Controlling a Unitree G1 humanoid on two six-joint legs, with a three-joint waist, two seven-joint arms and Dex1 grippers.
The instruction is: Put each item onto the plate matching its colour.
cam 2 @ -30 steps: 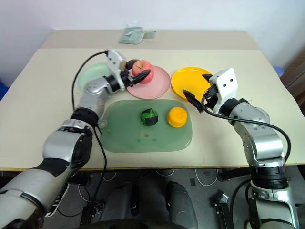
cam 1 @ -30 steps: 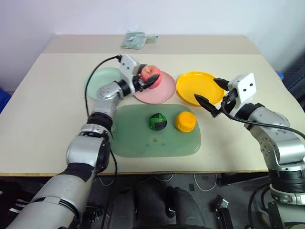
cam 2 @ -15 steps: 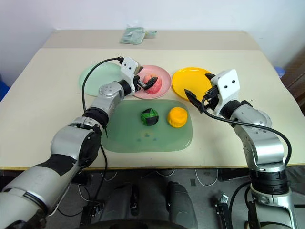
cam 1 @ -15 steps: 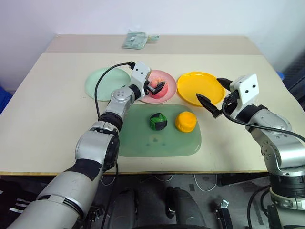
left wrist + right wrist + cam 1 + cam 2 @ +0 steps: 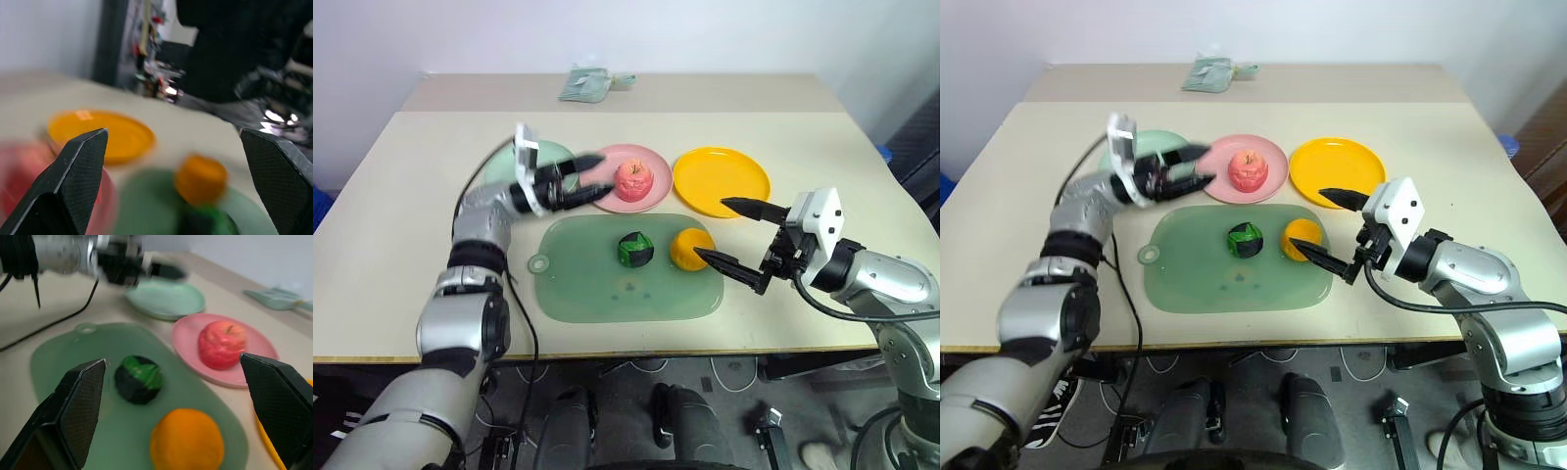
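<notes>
A pink-red apple (image 5: 629, 178) stands upright on the pink plate (image 5: 651, 199). To its left my left gripper (image 5: 586, 177) is open and empty, hovering over the pale green plate (image 5: 540, 154), its fingertips just past the pink plate's rim. The green-and-black ball (image 5: 635, 249) and the orange lump (image 5: 686, 246) lie side by side on the translucent green mat (image 5: 607, 294). My right gripper (image 5: 710, 228) is open wide just right of the orange lump, one finger low beside it. Behind it sits the yellow plate (image 5: 721, 181), bare. The right wrist view shows the apple (image 5: 222, 343), ball (image 5: 139, 378) and orange lump (image 5: 187, 443).
A folded pale green packet (image 5: 590, 81) lies on the far table section. The three plates stand in a row behind the mat. A cable loops from my left arm over the table at left. Bare tabletop (image 5: 401, 215) stretches left, and right of the mat too.
My left gripper let go of the apple, which now rests on the pink plate, then opened and drew back to the left. My right gripper pulled back beside the orange lump.
</notes>
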